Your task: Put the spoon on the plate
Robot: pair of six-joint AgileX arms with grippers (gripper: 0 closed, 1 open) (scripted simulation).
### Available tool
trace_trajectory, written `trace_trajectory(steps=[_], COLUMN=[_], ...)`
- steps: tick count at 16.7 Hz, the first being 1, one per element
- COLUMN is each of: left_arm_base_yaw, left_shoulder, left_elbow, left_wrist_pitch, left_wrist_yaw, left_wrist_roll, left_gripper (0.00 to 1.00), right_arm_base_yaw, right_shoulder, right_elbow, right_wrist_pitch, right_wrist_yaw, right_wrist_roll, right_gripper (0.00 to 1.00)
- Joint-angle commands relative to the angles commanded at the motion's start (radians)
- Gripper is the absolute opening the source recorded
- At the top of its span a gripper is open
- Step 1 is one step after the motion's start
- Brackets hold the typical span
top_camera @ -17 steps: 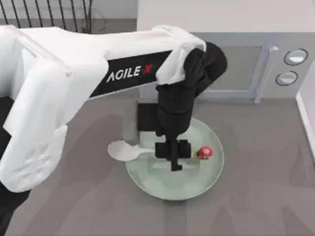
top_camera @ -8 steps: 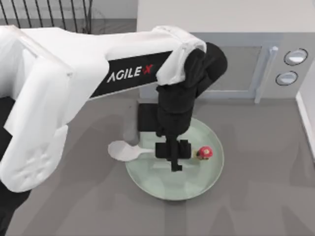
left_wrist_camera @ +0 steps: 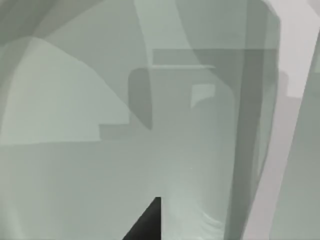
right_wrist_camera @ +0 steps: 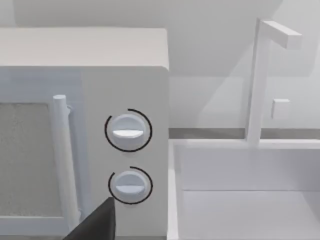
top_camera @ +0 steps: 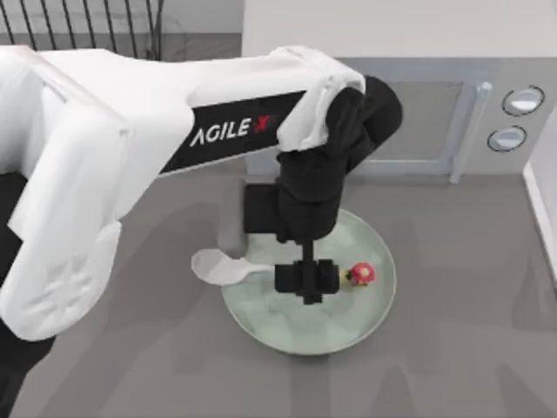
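- Where the top view's near edge meets the grey worktop point(top_camera: 452, 348), bare surface runs up to the plate point(top_camera: 348, 326), a pale mint-green round dish near the centre.
- Over the plate's 9 o'clock rim is the spoon point(top_camera: 218, 266): its white bowl is up off the worktop outside the plate, and its handle reaches across the rim toward 3 o'clock.
- Over the plate's middle hangs the left gripper point(top_camera: 305, 280), pointing down; the spoon's handle passes under it and comes out on its 3 o'clock side, but I cannot tell whether the fingers are open, closed, or touching the handle.
- Just toward 3 o'clock of that gripper, the red ornamental end of the spoon's handle shows over the plate.
- From the left side of the top view, the left arm point(top_camera: 130, 148) stretches across to the plate.
- In the left wrist view, the glossy green plate surface point(left_wrist_camera: 75, 175) sits very close, with a dark finger tip point(left_wrist_camera: 147, 222) at the edge.
- At 12 o'clock stands a microwave point(top_camera: 418, 122) with two round knobs point(top_camera: 522, 100).
- In the right wrist view, the right gripper point(right_wrist_camera: 97, 225) hangs facing those knobs point(right_wrist_camera: 128, 130); its fingers' state I cannot tell.
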Motion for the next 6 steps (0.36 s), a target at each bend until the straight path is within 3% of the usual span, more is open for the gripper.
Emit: trace_trajectory(steps=[6], left_arm_base_yaw=[0.0], left_shoulder=[0.0], left_elbow=[0.0], left_wrist_pitch=[0.0], left_wrist_yaw=[0.0], left_wrist_roll=[0.0], left_gripper=[1.0], right_arm_base_yaw=[0.0], right_shoulder=[0.0], right_elbow=[0.0], right_wrist_pitch=[0.0], right_wrist_yaw=[0.0], right_wrist_roll=[0.0], right_gripper=[1.0])
